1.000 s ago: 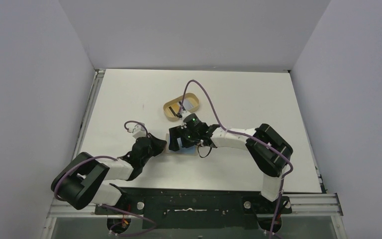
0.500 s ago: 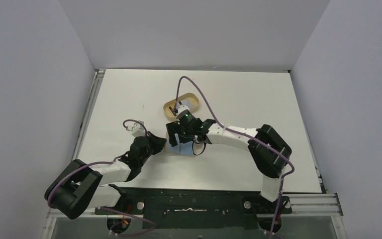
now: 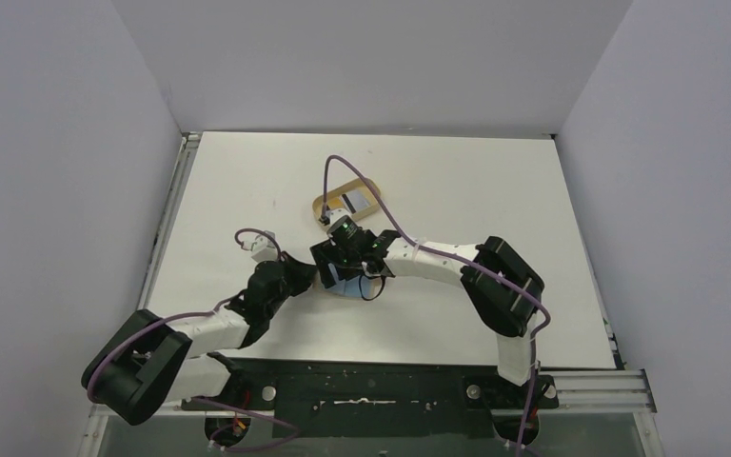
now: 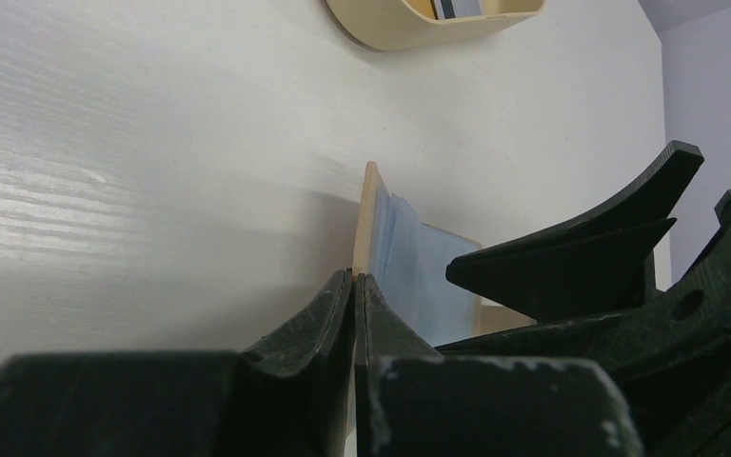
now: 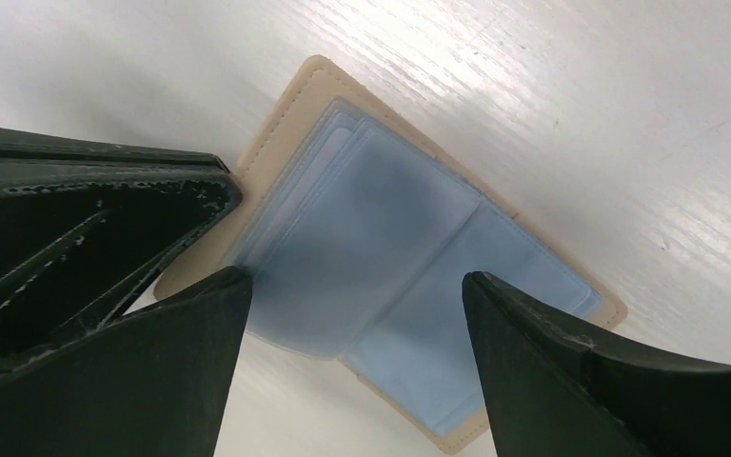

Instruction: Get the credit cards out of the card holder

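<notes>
The card holder (image 5: 390, 257) lies open on the table, tan cover down and light blue sleeves up. I see no card in the sleeves. My left gripper (image 4: 354, 276) is shut on the holder's tan left cover edge (image 4: 369, 219), which stands lifted. My right gripper (image 5: 354, 281) is open just above the blue sleeves, a finger on each side. In the top view the right gripper (image 3: 341, 259) hides most of the holder (image 3: 354, 286), and the left gripper (image 3: 310, 276) meets it from the left. A whitish credit card with a black stripe (image 3: 362, 199) lies in the oval tray.
The oval tan wooden tray (image 3: 324, 207) stands just behind the grippers; it also shows at the top of the left wrist view (image 4: 390, 24). Purple cables loop over both arms. Grey walls close off the table's sides and back.
My right gripper has moved a little left over the open holder, uncovering more of the tray. The left arm has shifted slightly left, still holding the cover edge.
</notes>
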Tool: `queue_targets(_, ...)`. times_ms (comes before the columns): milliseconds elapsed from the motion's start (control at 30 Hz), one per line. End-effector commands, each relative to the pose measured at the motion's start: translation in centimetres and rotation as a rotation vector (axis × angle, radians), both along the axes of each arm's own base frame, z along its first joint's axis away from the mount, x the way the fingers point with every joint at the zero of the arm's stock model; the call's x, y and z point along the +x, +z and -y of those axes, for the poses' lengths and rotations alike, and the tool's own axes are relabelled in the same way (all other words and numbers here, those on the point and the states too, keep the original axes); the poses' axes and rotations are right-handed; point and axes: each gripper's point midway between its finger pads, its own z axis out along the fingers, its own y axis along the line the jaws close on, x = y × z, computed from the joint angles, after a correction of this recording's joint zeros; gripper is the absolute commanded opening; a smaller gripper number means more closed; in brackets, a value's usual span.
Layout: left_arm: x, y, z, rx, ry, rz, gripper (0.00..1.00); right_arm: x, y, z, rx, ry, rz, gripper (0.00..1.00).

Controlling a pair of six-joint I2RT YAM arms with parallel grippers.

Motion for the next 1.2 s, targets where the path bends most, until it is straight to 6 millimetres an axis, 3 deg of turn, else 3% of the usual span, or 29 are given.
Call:
queue_targets(0, 1.3, 3.2, 0.6, -0.022, -0.002, 0.090, 0.00, 0.9, 1.2, -0.5, -0.005, 0.000, 0.053, 0.84)
queue_targets(300, 1.2, 3.5, 0.3, -0.005, 0.003, 0.098, 0.00, 0.6, -0.2, 1.5, -0.095, -0.014, 0.057, 0.84)
queue_targets(500, 1.1, 3.8, 0.0, 0.008, 0.008, 0.104, 0.00, 0.5, 0.0, 5.4, -0.236, -0.035, 0.098, 0.86)
queue_targets(667, 1.1, 4.0, -0.3, 0.028, 0.011, 0.109, 0.00, 1.2, 2.6, 8.9, -0.267, -0.108, 0.140, 0.88)
queue_targets(900, 1.0, 3.8, -0.5, 0.047, 0.009, 0.099, 0.00, 3.2, 8.6, 13.7, -0.263, -0.279, 0.261, 0.91)
queue_targets(1000, 0.9, 3.5, -0.4, 0.051, 0.007, 0.089, 0.00, 3.2, 11.6, 12.3, -0.135, -0.252, 0.298, 0.92)
queue_targets(1167, 0.9, 2.5, -0.6, 0.065, 0.009, 0.068, 0.00, 0.8, 13.2, 3.9, 0.296, -0.017, 0.135, 0.90)
